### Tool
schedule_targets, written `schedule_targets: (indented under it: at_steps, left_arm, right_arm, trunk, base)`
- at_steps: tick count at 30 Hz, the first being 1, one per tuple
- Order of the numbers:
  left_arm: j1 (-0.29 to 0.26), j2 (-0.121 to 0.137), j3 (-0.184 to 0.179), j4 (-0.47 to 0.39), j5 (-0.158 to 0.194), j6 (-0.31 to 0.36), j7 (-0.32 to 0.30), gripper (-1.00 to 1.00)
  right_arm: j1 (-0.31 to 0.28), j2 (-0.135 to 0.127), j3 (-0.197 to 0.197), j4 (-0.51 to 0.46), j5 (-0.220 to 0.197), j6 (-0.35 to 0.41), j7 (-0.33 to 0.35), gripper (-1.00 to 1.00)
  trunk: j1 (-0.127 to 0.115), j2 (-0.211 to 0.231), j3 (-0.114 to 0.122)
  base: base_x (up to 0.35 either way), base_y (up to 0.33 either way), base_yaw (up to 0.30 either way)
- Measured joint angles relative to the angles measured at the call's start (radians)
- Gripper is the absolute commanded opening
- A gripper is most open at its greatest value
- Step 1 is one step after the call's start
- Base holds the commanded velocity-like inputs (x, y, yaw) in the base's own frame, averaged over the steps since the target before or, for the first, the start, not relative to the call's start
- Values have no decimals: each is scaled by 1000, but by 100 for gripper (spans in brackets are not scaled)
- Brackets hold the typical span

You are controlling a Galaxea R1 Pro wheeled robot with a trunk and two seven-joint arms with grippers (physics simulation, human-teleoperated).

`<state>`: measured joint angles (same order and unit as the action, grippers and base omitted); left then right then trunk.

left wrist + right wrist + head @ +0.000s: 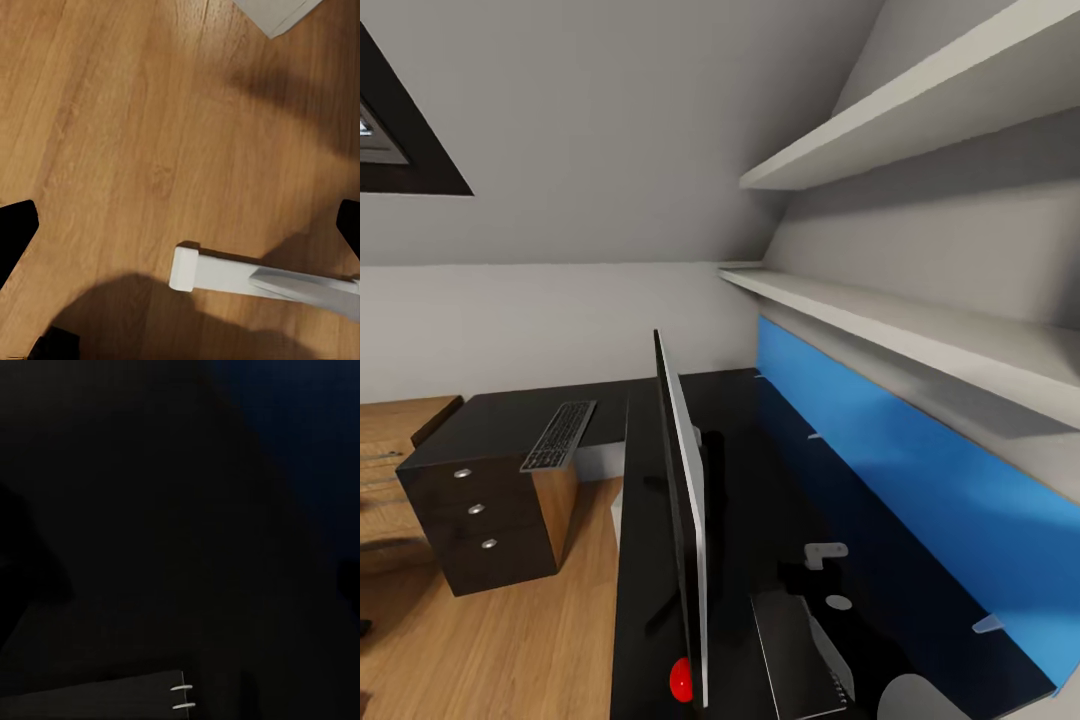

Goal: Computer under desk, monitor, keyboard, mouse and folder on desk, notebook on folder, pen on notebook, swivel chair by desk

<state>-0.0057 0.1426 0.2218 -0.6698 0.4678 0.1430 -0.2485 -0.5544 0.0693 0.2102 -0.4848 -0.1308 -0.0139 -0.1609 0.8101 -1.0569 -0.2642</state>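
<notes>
I am looking along the monitor (682, 520), which is standing edge-on on the black desk (760, 470), a red object by its near lower corner. The keyboard (560, 434) is lying well apart, on the far wing above the drawer unit (480, 520). So I judge the keyboard step is still to be done: I must bring it beside the monitor. The left gripper (180, 225) is hanging wide over the wooden floor (135, 135); the right gripper I cannot tell, its view being too dark.
</notes>
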Motion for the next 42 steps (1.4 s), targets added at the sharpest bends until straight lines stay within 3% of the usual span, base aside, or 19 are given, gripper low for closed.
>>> schedule_targets:
  at_steps: [4, 32, 42]
  left_arm:
    - [0, -2, 1, -8, -1, -3, 5, 100]
    - [0, -8, 12, -16, -3, -3, 5, 100]
    - [0, -9, 12, -16, -3, -3, 5, 100]
  right_arm:
    - [0, 23, 2, 1, 0, 0, -1, 100]
    - [0, 24, 4, 2, 0, -1, -1, 100]
    - [0, 24, 3, 2, 0, -1, -1, 100]
  trunk:
    - [0, 0, 0]
    - [0, 0, 0]
    - [38, -70, -31]
  base:
    - [0, 0, 0]
    - [0, 0, 0]
    - [0, 0, 0]
